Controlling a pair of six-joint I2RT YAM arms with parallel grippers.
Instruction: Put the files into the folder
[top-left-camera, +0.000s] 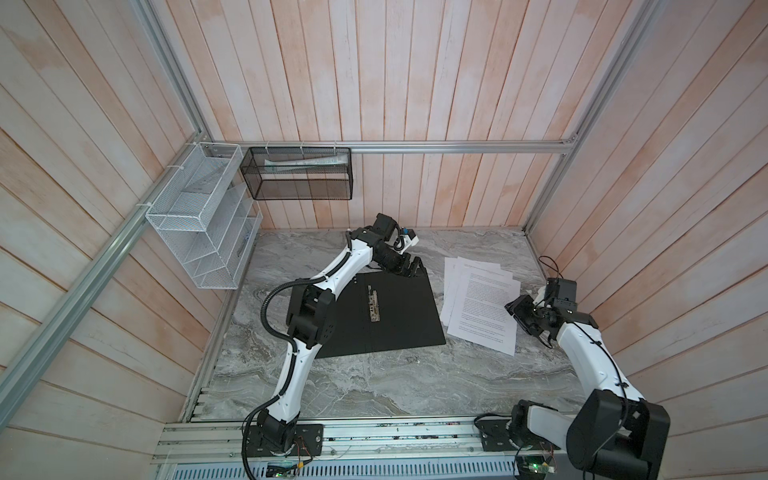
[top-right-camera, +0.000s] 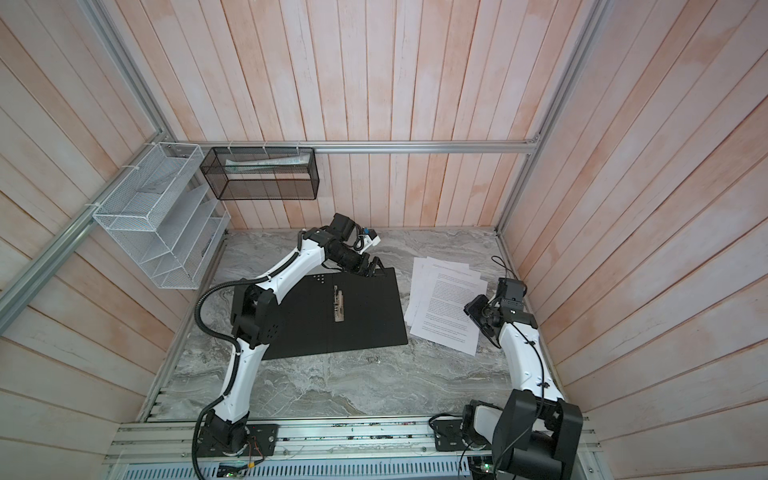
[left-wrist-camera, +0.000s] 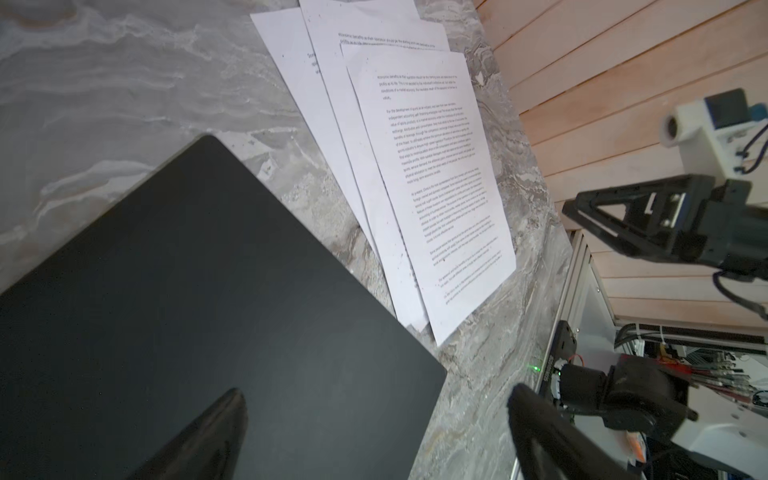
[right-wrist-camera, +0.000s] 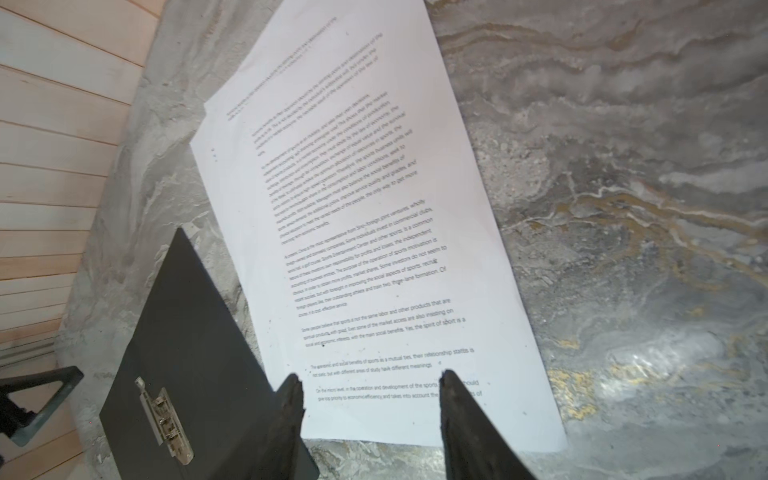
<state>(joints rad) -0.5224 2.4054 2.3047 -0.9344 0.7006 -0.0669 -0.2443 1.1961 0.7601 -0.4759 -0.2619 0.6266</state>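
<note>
Jaws of the left hand (top-left-camera: 409, 267) are spread wide, empty, at the far corner of the folder (top-left-camera: 399, 324), which is laid open, black inside up, seemingly to receive sheets. Just beside the folder the files (top-left-camera: 478, 307) are fanned on the desk (top-left-camera: 374, 386), with the right hand (right-wrist-camera: 370, 380) parted and empty above them.

Both top views look steeply down from high above the near edge of the table (top-left-camera: 374, 386), taking in both arms and the wall panels. Each wrist view sits low and close, from opposite sides, and both share the open folder (left-wrist-camera: 187, 291) and the files (right-wrist-camera: 374, 208).
</note>
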